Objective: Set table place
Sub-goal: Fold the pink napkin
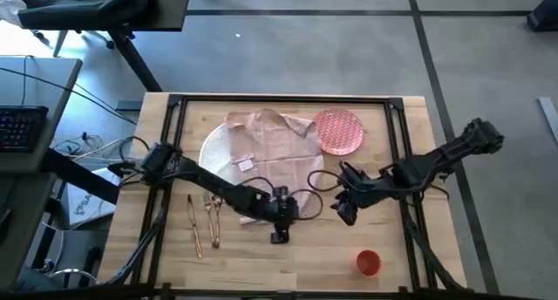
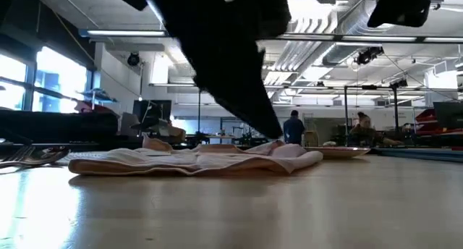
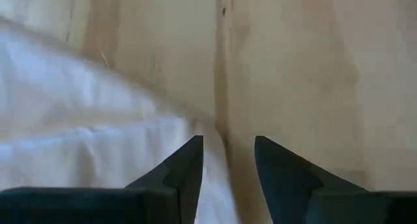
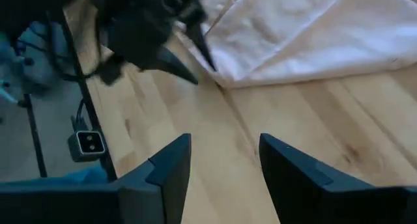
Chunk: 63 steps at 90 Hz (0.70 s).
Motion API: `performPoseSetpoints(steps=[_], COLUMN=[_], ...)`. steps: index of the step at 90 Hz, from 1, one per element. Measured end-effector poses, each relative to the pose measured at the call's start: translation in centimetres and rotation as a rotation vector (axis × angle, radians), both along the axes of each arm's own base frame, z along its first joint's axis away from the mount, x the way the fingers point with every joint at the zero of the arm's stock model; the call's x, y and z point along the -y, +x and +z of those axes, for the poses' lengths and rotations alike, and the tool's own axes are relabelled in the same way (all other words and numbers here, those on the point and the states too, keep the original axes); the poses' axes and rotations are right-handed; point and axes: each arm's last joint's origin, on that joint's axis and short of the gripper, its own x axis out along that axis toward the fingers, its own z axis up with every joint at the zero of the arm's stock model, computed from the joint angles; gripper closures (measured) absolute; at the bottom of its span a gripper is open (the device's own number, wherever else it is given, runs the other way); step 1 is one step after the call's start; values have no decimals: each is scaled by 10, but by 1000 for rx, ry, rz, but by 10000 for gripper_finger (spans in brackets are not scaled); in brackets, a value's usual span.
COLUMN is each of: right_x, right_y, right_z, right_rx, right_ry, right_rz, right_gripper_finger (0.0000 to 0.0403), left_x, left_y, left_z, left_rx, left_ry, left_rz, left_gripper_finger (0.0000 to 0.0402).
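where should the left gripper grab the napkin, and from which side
Judging by its pose, grip the napkin at its near corner edge, where it lies thin on bare table. Come down from above; the left gripper already hangs open over that edge, one finger on each side.

The pale pink napkin covers most of the large white plate. The gold cutlery lies side by side in three pieces. The low view cuts off both arms at its top edge.

Soft cloth napkin, wood table
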Motion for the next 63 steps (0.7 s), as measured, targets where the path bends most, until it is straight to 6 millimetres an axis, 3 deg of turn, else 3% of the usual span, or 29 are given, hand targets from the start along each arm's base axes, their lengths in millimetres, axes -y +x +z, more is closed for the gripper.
performPoseSetpoints(steps=[23,30,37,43,63], right_x=[-10,-11,-15,-20,-36], right_y=[-5,-6,-8,-9,-2], right_z=[0,0,1,-1,-28], right_rx=[-1,11,31,48,-31], right_ry=[19,19,9,-15,-180], right_rz=[-15,-40,-71,-89,-54], right_gripper_finger=[242,242,242,242,242], left_x=[0,-5,-12,-16,-33], left_y=[14,13,13,11,8], left_z=[-9,-8,-3,7,72], left_rx=[-169,-201,-209,-197,-6], left_ry=[244,238,194,156,-100], left_rz=[58,94,141,190,378], left_gripper_finger=[287,314,366,391,400])
